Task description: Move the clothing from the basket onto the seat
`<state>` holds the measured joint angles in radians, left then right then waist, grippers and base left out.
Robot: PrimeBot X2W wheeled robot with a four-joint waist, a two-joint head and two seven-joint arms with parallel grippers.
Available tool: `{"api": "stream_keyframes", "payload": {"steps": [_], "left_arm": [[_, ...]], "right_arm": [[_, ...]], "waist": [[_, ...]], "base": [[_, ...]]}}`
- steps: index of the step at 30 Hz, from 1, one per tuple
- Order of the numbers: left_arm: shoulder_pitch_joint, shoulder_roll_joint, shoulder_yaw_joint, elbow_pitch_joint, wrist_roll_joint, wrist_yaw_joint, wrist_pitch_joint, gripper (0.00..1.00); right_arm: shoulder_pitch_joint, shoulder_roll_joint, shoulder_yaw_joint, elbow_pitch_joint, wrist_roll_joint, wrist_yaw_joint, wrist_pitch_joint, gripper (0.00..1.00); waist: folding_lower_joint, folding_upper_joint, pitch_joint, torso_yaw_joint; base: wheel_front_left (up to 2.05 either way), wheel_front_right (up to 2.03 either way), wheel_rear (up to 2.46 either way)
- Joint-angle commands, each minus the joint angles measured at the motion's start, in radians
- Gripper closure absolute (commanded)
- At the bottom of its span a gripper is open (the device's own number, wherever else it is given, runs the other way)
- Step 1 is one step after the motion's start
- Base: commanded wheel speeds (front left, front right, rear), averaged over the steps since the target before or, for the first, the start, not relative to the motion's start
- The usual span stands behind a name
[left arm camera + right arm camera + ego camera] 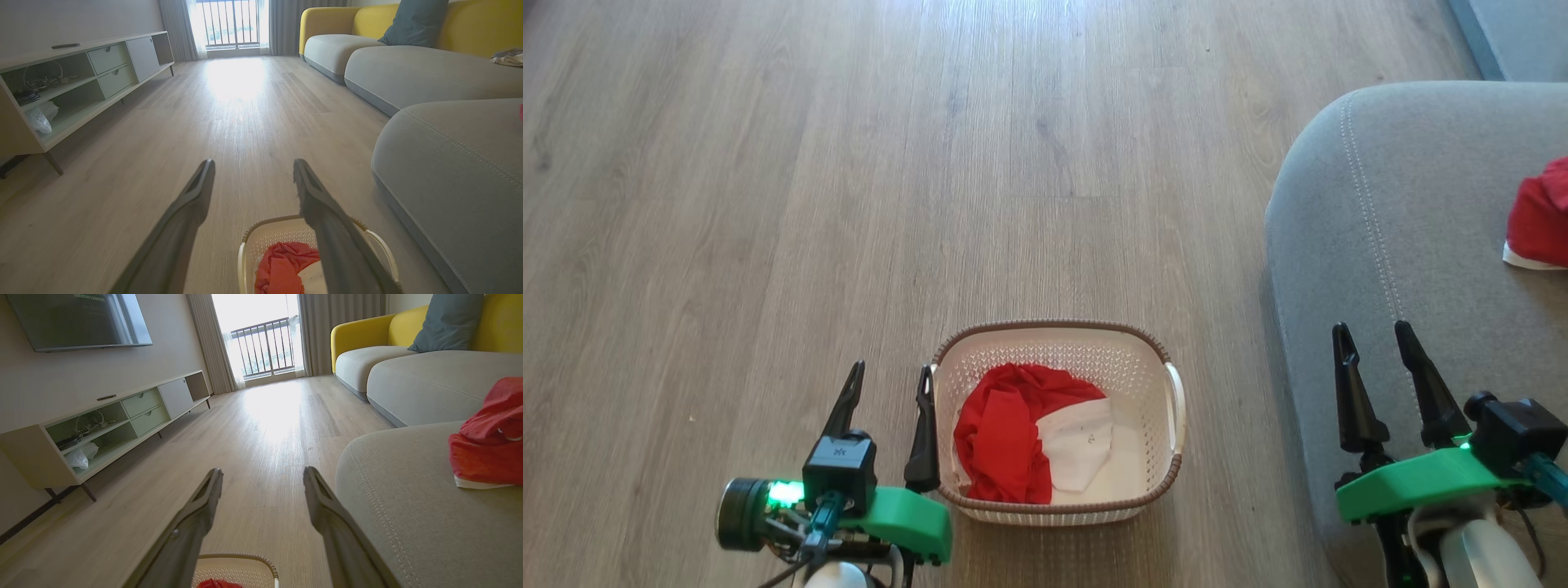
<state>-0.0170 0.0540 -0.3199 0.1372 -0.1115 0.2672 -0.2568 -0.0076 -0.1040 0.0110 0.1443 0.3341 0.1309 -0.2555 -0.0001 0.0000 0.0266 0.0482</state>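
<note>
Setting: a living room with a pale wood-plank floor (931,163), seen from above by the head camera.
Basket: a small cream perforated basket (1147,392) with a brown woven-look rim stands on the floor, low in the middle of the head view, just left of the seat.
Clothing: crumpled bright red clothing (1005,441) lies inside the basket, filling its left half. A white piece (1078,445) lies against it on the right.
Seat: a large grey upholstered seat (1405,245) with a rounded corner and a pale stitched seam takes up the right side.
On the seat: a red garment (1539,216) with a white edge rests on the cushion, cut off by the right border of the head view.
Left gripper: the left gripper (890,369) is at the lower left, jaws spread wide and holding nothing. Its inner finger lines up with the basket's left edge; contact cannot be judged.
Right gripper: the right gripper (1371,327) is at the lower right, over the front part of the seat, jaws apart and empty.
Background: the wrist cameras show a low media cabinet (81,81) along the left wall, a television (77,318) above it, a bright balcony door (265,343) at the far end, and a yellow-backed sofa (367,20) with a blue-grey cushion (412,22).
</note>
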Motion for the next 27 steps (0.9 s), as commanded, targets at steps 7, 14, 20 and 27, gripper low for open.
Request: {"api": "stream_keyframes", "payload": {"steps": [7, 14, 20, 27], "left_arm": [[-0.047, -0.004, 0.029, -0.036, 0.008, -0.001, -0.005, 0.00], [-0.065, -0.004, 0.011, -0.027, 0.007, -0.014, -0.005, 0.00], [-0.121, -0.004, -0.039, 0.024, 0.026, -0.034, -0.005, 0.00], [-0.277, -0.004, -0.104, 0.150, 0.066, -0.065, -0.005, 0.00]], "right_arm": [[-0.034, -0.016, 0.021, -0.030, -0.002, 0.000, -0.006, 0.00], [-0.043, -0.015, -0.007, -0.007, -0.013, 0.000, -0.006, 0.00], [-0.075, -0.022, -0.026, 0.014, -0.049, 0.000, -0.006, 0.00], [-0.154, -0.042, -0.040, -0.019, -0.062, 0.000, -0.006, 0.00]], "waist": [[0.0001, 0.0000, 0.006, 0.001], [0.0001, 0.0000, 0.056, -0.010], [0.0001, 0.0000, 0.183, -0.022], [0.0001, 0.0000, 0.432, -0.059]], "base": [[0.00, 0.00, 0.00], [0.00, 0.00, 0.00], [0.00, 0.00, 0.00], [0.00, 0.00, 0.00]]}}
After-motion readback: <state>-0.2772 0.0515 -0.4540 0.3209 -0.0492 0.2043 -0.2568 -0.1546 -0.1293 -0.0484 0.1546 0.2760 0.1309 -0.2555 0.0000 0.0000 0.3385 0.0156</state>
